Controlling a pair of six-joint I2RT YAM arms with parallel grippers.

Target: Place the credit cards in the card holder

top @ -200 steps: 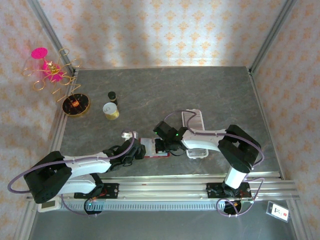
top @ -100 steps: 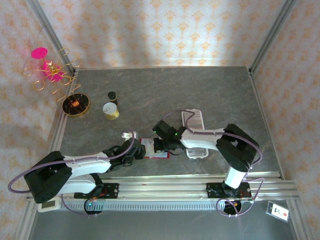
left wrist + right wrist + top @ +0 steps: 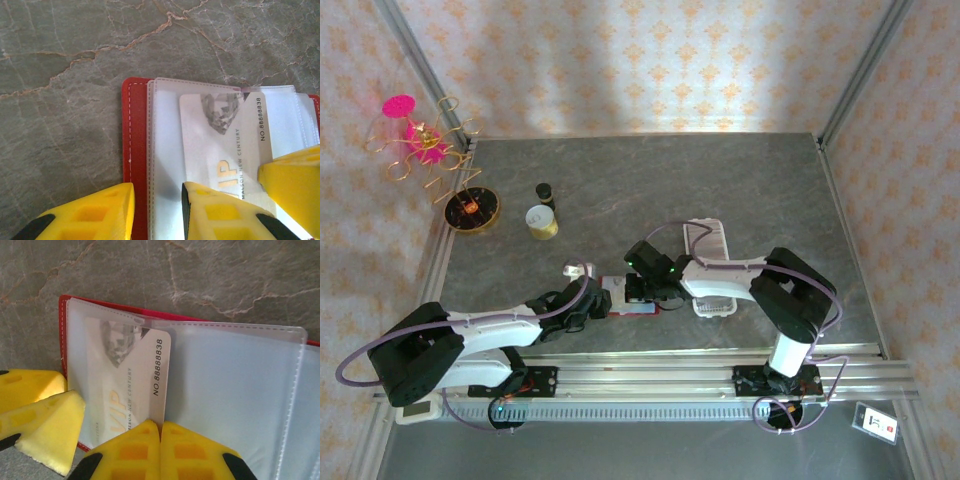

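Card holder (image 3: 135,150) lies open on the counter (image 3: 60,100), left jaws apart astride its red edge, apparently to steady it, right jaws clamped on the credit card (image 3: 127,385) partway inside a clear sleeve (image 3: 225,380).

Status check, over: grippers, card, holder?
Left gripper open, jaws astride card holder's left edge. Right gripper shut on credit card's near edge. Card partway under clear sleeve. One left finger overlaps the card.
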